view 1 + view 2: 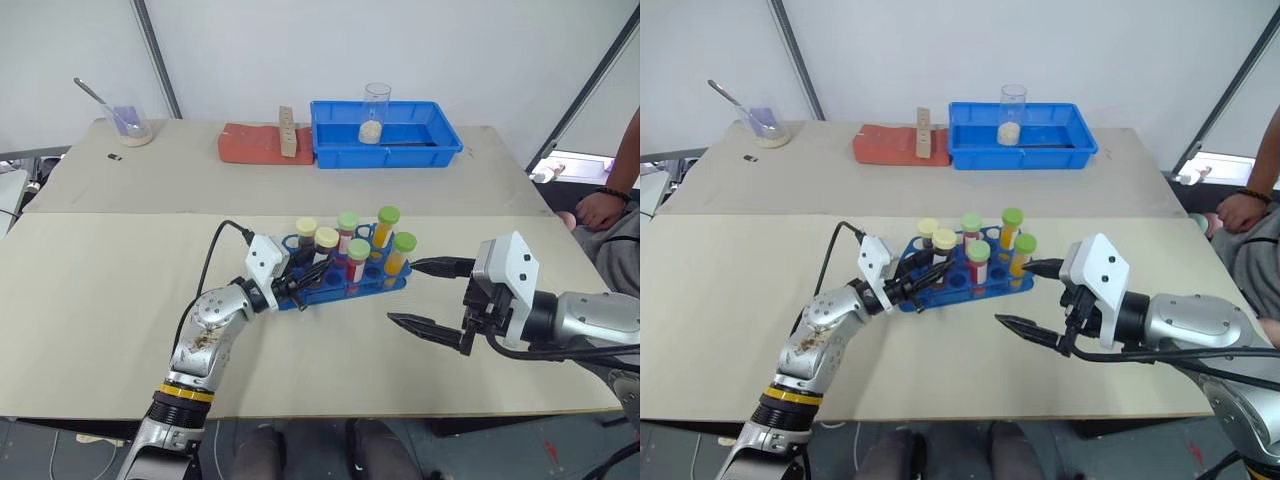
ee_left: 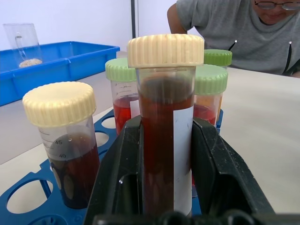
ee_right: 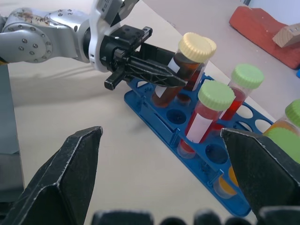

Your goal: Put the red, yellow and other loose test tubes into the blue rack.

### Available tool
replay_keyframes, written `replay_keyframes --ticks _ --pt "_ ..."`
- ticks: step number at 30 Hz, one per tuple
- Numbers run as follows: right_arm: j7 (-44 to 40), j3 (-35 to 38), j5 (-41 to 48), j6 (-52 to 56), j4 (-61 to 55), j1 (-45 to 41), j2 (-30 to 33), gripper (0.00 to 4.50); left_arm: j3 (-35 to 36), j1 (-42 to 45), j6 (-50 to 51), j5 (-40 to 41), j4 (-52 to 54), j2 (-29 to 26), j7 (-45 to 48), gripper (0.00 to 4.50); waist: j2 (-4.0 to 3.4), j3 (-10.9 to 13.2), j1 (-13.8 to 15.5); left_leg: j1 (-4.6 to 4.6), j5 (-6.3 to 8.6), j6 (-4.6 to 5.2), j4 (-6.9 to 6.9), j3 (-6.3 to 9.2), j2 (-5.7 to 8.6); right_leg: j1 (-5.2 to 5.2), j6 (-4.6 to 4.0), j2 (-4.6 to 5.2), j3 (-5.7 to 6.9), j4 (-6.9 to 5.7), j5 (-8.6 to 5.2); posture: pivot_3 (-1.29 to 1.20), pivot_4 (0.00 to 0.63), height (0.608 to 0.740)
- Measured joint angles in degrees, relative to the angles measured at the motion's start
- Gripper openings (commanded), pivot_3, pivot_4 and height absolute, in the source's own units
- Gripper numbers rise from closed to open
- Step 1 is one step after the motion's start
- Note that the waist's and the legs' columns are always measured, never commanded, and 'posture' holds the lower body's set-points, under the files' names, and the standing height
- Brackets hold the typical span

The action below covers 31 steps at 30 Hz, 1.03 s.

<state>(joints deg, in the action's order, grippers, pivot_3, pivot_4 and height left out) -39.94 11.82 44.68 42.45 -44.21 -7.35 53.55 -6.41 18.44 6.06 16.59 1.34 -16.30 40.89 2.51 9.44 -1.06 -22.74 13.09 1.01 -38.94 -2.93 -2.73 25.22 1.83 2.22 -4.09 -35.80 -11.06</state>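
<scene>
Six capped tubes [image 1: 347, 245] upright in blue rack [image 1: 385, 284] (mid-table, none loose).

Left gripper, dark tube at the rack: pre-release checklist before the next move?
1. Grip: left gripper shut on the cream-capped dark tube: ok.
2. Tube upright: roughly vertical between the fingers in the left wrist view: ok.
3. Tube seated in a hole of the blue rack: bottom hidden by the fingers: cannot tell.
4. Neighbours: second cream-capped tube stands close beside but apart: ok.
5. Right gripper open, off the rack's end, holding nothing: ok.
6. Loose tubes left on the table: none seen: ok.
</scene>
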Motion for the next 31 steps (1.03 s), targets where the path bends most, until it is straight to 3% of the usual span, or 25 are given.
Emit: replay_keyframes --ticks 6,12,18,24,31 --pt "-0.88 0.0 0.18 0.04 0.34 0.01 0.04 4.5 0.4 -2.22 0.56 -0.75 -1.05 -2.06 0.12 4.33 0.0 0.0 0.15 -0.03 0.0 0.0 0.01 0.01 0.0 0.02 -0.01 0.02 0.02 0.01 -0.01 0.0 0.15 0.74" --pt "-2.85 -0.11 -1.22 -0.26 2.79 0.01 0.9 4.5 2.22 -6.82 4.32 -0.66 5.56 -11.13 2.35 4.43 0.0 0.01 0.05 -0.12 0.0 -0.01 0.07 -0.03 -0.03 0.16 -0.04 0.05 0.04 0.05 -0.04 0.0 0.15 0.74" --pt "-10.42 0.42 -9.2 -10.12 9.32 1.71 3.16 4.5 12.15 -13.04 12.88 0.0 17.66 -26.18 4.08 4.43 -0.01 0.02 0.12 -0.06 0.01 -0.01 0.22 -0.09 -0.07 0.26 -0.17 0.14 0.12 0.04 -0.14 0.0 0.15 0.74" --pt "-21.64 2.27 -10.71 -16.66 17.9 2.1 5.96 4.5 20.14 -19.67 14.18 1.52 21.9 -31.43 6.42 4.43 -0.03 0.04 0.33 -0.21 0.01 -0.02 0.22 -0.18 -0.06 0.51 -0.17 0.24 0.13 0.04 -0.14 0.0 0.15 0.74" --pt "-25.69 2.41 -11.99 -19.04 22.74 0.19 6.48 4.5 21.98 -23.25 16.51 3.85 26.12 -30.49 5.98 4.43 -0.03 0.04 0.32 -0.4 0.01 -0.02 0.23 -0.25 -0.08 0.82 -0.18 0.22 0.12 -0.07 -0.14 0.0 0.15 0.74"
